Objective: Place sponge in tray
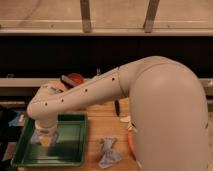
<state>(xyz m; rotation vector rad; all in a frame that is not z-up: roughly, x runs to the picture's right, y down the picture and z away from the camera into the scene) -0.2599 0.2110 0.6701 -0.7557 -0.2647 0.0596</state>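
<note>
End effector: the end effector (44,140) hangs low over the left half of the tray (75,154), pointing down from the white arm (85,92); whether it is clenched or released cannot be told.
Sponge: the bluish patches on both sides of the end effector are most likely parts of the gripper; where the sponge itself is cannot be told.
Step in hand: judged to be the set-down and letting go.
Doing it well: bring the sponge down until it sits flat on the tray floor, clear of the left rim, then let go and lift straight up so nothing drags it out.
Risk: the soft block may cling and ride up on withdrawal.
Nearby: a rag (107,152) lies on the bench (102,127) right of the tray, apart from it.
</note>
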